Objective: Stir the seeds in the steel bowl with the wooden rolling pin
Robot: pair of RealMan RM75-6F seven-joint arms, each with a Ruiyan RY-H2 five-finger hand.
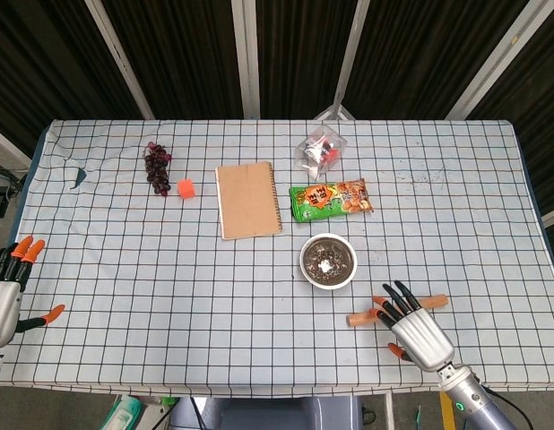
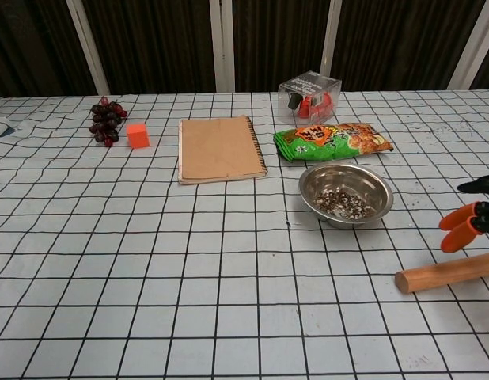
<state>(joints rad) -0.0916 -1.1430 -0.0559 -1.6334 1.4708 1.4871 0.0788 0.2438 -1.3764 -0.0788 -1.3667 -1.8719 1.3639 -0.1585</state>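
Note:
The steel bowl (image 1: 328, 261) (image 2: 345, 194) with dark seeds in it sits right of the table's middle. The wooden rolling pin (image 1: 361, 316) (image 2: 445, 272) lies flat on the cloth just in front and to the right of the bowl. My right hand (image 1: 414, 328) hovers over the pin's middle with its fingers spread and holds nothing; only its fingertips (image 2: 464, 223) show at the right edge of the chest view. My left hand (image 1: 6, 287) stays open at the far left edge of the head view, away from everything.
A green snack bag (image 1: 330, 199) lies just behind the bowl, with a clear plastic box (image 1: 320, 150) further back. A brown notebook (image 1: 248, 199), an orange cube (image 1: 185, 187) and dark grapes (image 1: 157, 167) lie toward the left. The checked cloth (image 1: 169, 296) covers the table.

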